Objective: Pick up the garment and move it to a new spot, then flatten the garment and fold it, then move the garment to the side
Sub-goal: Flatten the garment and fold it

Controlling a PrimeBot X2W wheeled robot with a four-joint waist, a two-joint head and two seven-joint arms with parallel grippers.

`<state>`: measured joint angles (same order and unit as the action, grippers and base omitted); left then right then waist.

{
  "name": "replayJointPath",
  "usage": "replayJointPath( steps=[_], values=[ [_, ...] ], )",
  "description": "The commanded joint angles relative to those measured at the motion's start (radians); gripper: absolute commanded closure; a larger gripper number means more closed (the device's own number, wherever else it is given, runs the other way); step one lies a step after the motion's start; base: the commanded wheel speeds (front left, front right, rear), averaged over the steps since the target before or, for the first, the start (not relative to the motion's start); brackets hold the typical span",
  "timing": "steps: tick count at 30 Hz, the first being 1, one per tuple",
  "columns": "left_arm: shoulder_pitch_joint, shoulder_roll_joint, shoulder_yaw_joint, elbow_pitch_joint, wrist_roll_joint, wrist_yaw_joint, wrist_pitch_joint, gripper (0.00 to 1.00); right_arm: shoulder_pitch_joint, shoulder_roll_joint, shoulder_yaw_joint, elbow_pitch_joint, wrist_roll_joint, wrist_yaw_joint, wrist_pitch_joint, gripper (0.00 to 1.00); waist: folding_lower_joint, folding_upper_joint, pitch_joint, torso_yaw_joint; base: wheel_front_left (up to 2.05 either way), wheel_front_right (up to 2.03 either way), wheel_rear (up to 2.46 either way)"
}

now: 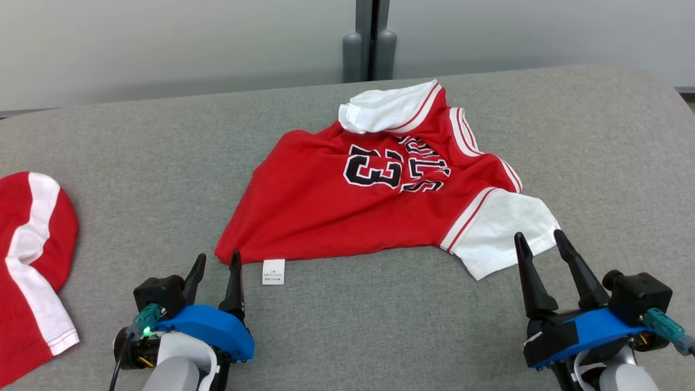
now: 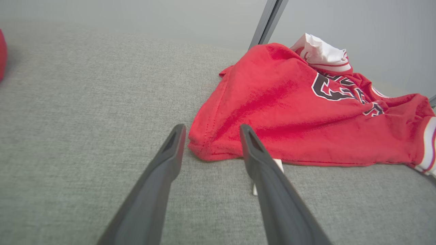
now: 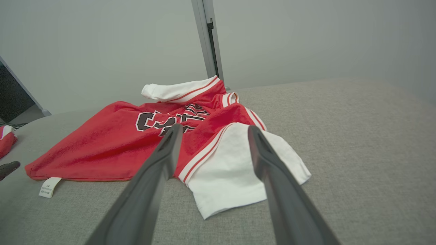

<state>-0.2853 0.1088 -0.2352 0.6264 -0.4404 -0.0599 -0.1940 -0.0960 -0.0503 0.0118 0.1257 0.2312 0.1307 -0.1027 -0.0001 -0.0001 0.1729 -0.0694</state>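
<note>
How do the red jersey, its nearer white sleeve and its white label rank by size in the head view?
Largest: red jersey.
Next: nearer white sleeve.
Smallest: white label, clearly.

Grey fabric-covered surface (image 1: pixel 136 163) spreads in front of me, evenly lit. Behind it, pale grey wall panels (image 1: pixel 163 43) split by a dark vertical post (image 1: pixel 371 21), two grey rounded stubs (image 1: pixel 352 57) at its foot.
</note>
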Motion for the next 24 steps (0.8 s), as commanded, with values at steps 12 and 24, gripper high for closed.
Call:
replayJointPath(
  steps=[12, 24],
  values=[
    [0.122, 0.018, 0.048, -0.233, 0.009, 0.018, -0.066, 0.0, 0.055, -0.001, -0.087, -0.031, 0.022, 0.0, -0.006, 0.0, 0.0001, 0.0001, -0.057, 0.053, 0.0, 0.0, 0.0],
    [0.248, -0.002, 0.114, -0.423, 0.124, -0.026, -0.072, 0.0, 0.097, 0.0, -0.162, -0.038, -0.003, 0.0, 0.019, 0.0, 0.0001, 0.0001, -0.111, 0.081, 0.0, 0.0, 0.0]
  ],
)
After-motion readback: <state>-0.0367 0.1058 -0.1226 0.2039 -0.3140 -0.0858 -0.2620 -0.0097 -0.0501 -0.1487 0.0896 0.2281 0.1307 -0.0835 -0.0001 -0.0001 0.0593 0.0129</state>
